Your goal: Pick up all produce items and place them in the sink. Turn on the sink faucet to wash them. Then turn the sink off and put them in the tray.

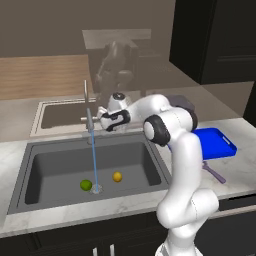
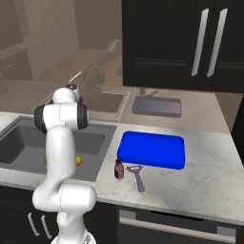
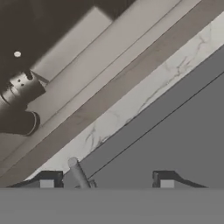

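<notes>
The green lime and the yellow-orange lemon lie apart on the floor of the dark grey sink, near the drain. A thin blue stream of water runs from the sink faucet down between them. My gripper is level with the faucet's side lever, just to its right above the sink's back edge. In the hand view my gripper is open, and the thin lever rod stands between the fingertips, closer to the left one. The blue tray sits to the right of the sink.
A purple utensil and a small brown bottle lie on the marble counter in front of the tray. Dark cabinets rise behind. My own arm stands between the sink and the tray.
</notes>
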